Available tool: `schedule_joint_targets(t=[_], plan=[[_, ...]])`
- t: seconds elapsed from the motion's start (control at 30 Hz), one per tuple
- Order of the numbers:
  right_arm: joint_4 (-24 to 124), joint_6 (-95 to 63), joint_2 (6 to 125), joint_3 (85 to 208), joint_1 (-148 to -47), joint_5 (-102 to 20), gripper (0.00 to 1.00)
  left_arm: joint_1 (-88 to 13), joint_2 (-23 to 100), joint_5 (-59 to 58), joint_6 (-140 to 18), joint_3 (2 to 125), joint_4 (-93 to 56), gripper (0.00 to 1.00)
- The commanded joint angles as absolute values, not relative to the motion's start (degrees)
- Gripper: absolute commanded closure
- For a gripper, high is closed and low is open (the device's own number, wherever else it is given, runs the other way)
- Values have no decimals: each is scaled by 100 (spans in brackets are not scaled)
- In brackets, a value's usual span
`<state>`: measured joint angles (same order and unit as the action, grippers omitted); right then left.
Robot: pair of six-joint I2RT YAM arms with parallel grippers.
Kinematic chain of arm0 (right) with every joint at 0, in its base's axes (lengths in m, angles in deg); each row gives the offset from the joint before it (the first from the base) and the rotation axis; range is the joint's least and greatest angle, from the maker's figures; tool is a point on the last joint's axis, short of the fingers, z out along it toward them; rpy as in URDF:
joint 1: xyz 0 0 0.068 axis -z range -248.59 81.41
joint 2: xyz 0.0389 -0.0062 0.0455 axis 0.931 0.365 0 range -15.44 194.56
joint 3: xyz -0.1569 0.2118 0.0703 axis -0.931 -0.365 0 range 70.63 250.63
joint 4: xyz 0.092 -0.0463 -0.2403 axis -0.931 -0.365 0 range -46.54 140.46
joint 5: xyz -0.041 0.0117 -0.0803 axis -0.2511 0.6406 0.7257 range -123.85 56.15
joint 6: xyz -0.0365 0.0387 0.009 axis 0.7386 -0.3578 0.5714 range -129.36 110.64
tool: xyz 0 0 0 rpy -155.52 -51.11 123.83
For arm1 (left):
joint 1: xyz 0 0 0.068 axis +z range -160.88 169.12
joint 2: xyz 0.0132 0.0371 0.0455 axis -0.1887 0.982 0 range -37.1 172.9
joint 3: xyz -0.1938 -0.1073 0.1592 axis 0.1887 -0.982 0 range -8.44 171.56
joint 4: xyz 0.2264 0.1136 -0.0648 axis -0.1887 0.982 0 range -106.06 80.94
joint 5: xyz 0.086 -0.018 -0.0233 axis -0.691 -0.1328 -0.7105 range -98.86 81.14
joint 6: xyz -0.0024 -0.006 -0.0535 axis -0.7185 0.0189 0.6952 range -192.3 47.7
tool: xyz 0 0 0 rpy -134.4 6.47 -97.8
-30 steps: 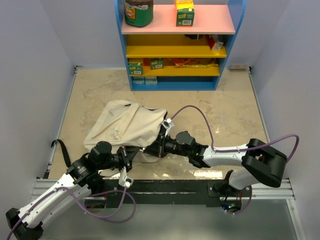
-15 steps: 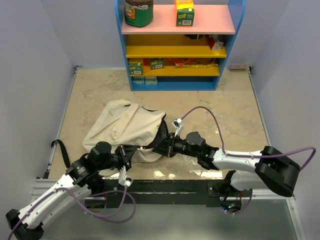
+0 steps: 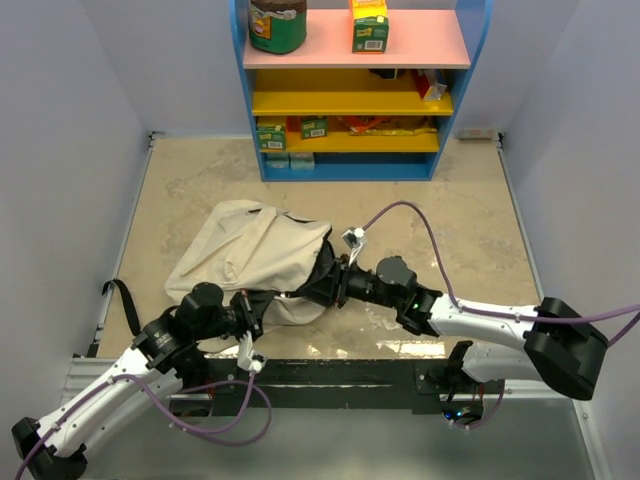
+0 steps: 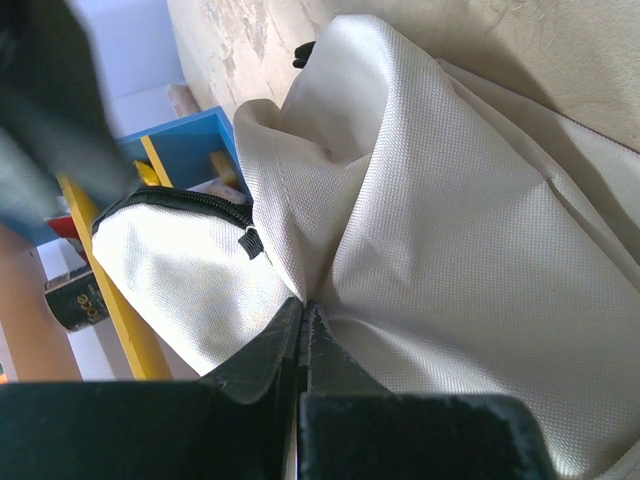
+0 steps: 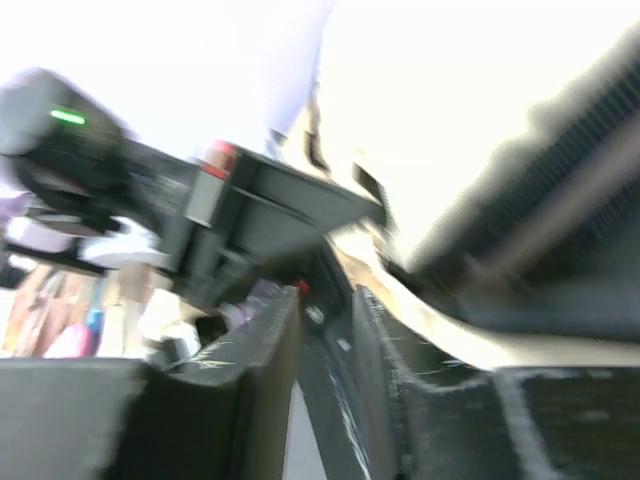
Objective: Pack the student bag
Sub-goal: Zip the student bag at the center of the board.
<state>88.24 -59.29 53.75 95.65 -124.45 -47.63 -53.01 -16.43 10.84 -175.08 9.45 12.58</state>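
Note:
The student bag [image 3: 250, 255], beige canvas with black trim, lies slumped on the floor at centre left. It fills the left wrist view [image 4: 450, 250], where its black zipper edge shows. My left gripper [image 3: 260, 312] is at the bag's near edge, jaws shut [image 4: 303, 302] on a pinched fold of the canvas. My right gripper [image 3: 326, 286] is at the bag's dark opening on its right side. The right wrist view is blurred: the fingers [image 5: 325, 300] stand a narrow gap apart, and I cannot tell whether anything is between them.
A blue shelf unit [image 3: 350, 165] with boxes and a jar stands at the back, also seen in the left wrist view [image 4: 190, 140]. A black strap [image 3: 122, 300] trails off the bag at the left wall. Walls close in on both sides.
My right gripper drew back a little from the bag's opening, then moved back up to it, and the right arm stretched out to the right. The left arm has not moved.

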Motion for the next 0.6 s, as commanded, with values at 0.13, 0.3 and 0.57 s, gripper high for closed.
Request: schedule_joint_targets(t=[0.13,0.3,0.57], plan=[[8737,-5366,5759,10604,-12581,-5038,61,-5245,-1539,871,-17654,870,925,100],[7728,-5015,6172,11105,-12660,-4528,54,-5245,-1548,854,-17627,870,916,100],[6875,-4812,6699,11492,-12896,-3791,44,-5236,-1636,915,-17583,826,916,100]])
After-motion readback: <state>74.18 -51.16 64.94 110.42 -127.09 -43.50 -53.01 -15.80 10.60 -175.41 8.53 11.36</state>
